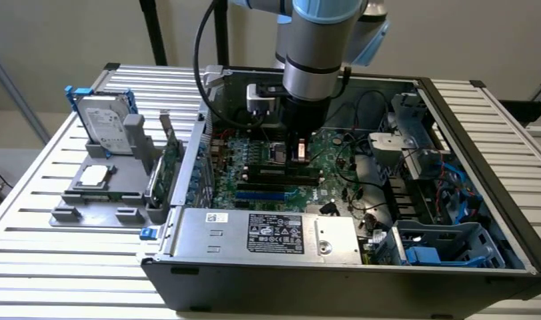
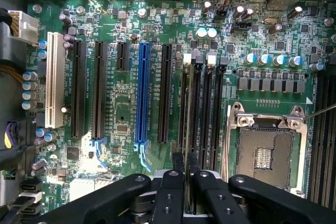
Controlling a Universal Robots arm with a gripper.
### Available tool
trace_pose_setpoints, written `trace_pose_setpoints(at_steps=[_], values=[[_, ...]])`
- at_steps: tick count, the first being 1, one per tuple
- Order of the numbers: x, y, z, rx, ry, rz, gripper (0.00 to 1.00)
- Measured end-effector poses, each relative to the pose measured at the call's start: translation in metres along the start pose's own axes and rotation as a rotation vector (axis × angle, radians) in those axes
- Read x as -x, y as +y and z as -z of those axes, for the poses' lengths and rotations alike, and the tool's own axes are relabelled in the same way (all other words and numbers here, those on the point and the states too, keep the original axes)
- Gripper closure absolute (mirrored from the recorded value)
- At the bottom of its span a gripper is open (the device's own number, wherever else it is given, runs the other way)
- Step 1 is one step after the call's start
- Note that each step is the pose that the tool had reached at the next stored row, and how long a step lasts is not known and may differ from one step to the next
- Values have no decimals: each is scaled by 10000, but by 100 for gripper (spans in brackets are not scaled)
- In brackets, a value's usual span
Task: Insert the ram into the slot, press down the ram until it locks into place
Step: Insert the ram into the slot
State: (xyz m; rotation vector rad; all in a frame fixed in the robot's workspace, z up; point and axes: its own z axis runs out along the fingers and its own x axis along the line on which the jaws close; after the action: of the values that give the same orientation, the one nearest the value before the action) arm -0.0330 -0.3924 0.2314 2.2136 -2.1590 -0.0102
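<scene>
Looking down into the open computer case [image 1: 341,267] on the slatted tabletop [image 1: 39,200], we find the gripper [image 1: 297,150] lowered over the green motherboard [image 1: 252,160], just beside the square metal processor socket [image 2: 265,153]. In the wrist view the two black fingers [image 2: 170,192] stand only a narrow gap apart, and between them runs a thin dark edge that we take to be the ram [image 2: 187,124], held on edge and clamped from both sides.

That edge lies along the bank of parallel black memory sockets between the processor socket and the blue slot [image 2: 142,93]. It lines up with the slot [image 2: 183,90] on the side of the bank nearest the blue one. We judge the carrying and aligning to be done: the ram is over, or already partly in, its slot, not off to one side.

We cannot tell how deep it sits. The white latches [image 2: 187,59] at the far end of the sockets are visible, but we cannot tell whether the one for this slot has closed on the stick. The near end is hidden under the fingers. So the pressing down and locking are not shown as done, and by our reckoning the task is past its midpoint with its last part left.
</scene>
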Motion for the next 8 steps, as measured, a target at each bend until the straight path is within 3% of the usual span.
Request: trace_pose_setpoints(at_steps=[8], values=[[-19,0,-6,-9,1,0,86]])
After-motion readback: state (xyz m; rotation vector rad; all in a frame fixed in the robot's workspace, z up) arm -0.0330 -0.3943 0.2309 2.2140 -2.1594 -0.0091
